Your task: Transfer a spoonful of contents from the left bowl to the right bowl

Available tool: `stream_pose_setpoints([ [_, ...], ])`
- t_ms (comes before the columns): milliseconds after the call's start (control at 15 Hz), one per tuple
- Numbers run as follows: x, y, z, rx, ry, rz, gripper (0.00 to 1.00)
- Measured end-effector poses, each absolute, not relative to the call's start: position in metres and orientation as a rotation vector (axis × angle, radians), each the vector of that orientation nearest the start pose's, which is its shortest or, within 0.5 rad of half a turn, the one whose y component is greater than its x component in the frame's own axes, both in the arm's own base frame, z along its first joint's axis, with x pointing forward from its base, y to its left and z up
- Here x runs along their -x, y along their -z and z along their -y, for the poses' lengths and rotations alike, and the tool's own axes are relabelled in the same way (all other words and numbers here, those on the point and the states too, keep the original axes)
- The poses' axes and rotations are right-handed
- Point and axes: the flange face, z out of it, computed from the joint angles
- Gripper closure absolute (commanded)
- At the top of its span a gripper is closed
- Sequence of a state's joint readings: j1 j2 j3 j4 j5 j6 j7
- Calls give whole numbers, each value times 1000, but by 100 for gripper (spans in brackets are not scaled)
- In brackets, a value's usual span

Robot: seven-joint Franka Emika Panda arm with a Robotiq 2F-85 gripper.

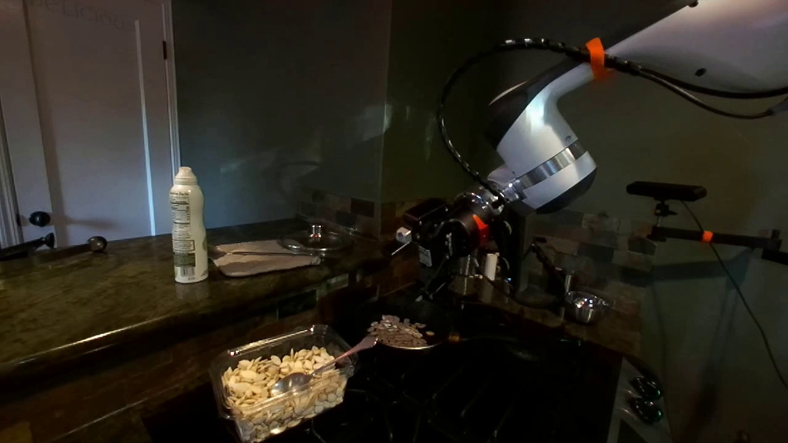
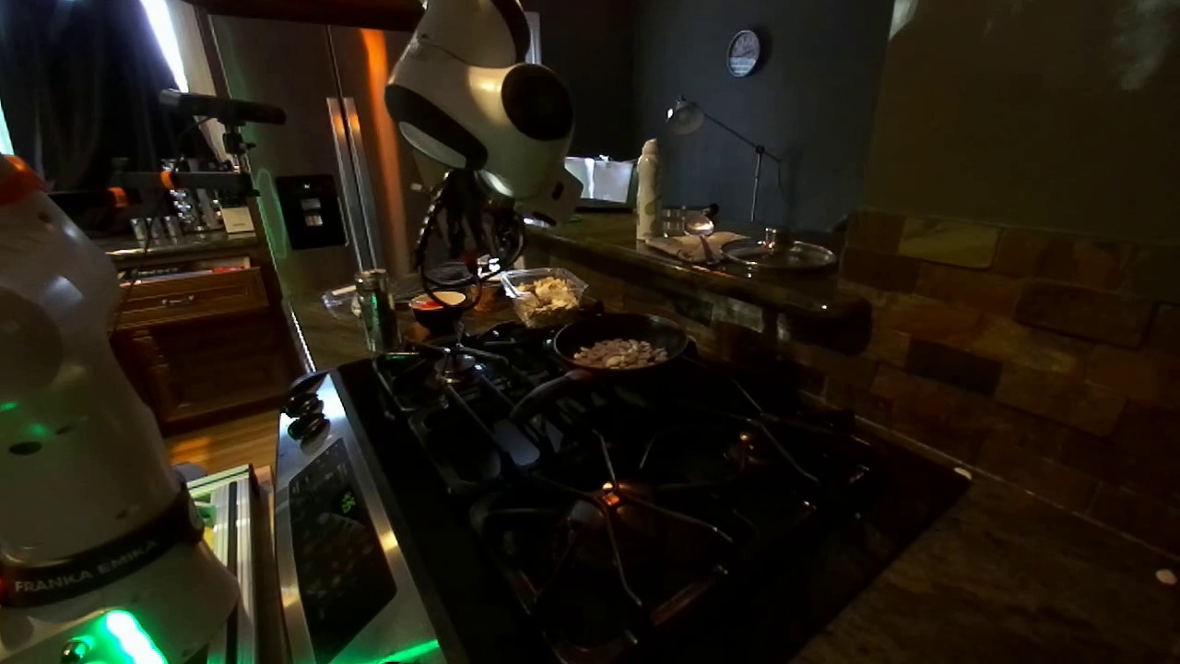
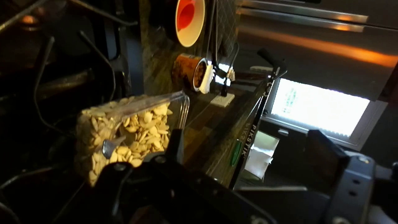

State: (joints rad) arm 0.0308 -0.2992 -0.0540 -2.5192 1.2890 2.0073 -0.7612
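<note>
Seed transfer at the stove, spoon not yet grasped. A clear plastic tub of pale seeds stands to the left of, and near, a dark pan bearing a loose layer of seeds (the task sentence speaks of two bowls; tub and pan appear to fill those roles). The spoon lies in the tub, its bowl upon the seeds, its handle slanting up over the rim toward the pan. The end effector is spread, nothing between its fingers, and is apart from the spoon.

Probable sources of failure: (i) the handle is slender and oblique, so a pinch out of line with it would likely let the spoon swivel; (ii) the tub wall rises close beneath the handle, and a finger brought too low could push or tip the light container; (iii) the spoon seems to rest shallowly, so lifting without digging could raise few seeds; (iv) a wrist tilted between tub and pan could shed the load onto the stove. Dim light makes contact with the pan's rim hard to judge.
</note>
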Motion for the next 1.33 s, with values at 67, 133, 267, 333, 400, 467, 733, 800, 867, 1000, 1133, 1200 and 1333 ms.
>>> stream_pose_setpoints([
  [67, -434, -404, -49, 2059, 341, 16, 0],
  [133, -435, -403, -50, 2087, 396, 47, 0],
  [267, -436, -398, -50, 2136, 475, 103, 0],
  [333, -436, -395, -48, 2160, 514, 123, 0],
  [400, -435, -391, -46, 2189, 552, 141, 0],
  [467, -435, -388, -44, 2214, 582, 152, 0],
  [733, -431, -375, -46, 2254, 636, 149, 0],
  [800, -430, -373, -48, 2254, 631, 145, 0],
  [867, -430, -371, -49, 2253, 627, 144, 0],
  [1000, -429, -370, -50, 2253, 624, 142, 0],
  [1133, -429, -370, -50, 2253, 624, 141, 0],
  [1200, -429, -370, -50, 2253, 624, 141, 0],
  [1333, -429, -370, -50, 2253, 624, 140, 0],
])
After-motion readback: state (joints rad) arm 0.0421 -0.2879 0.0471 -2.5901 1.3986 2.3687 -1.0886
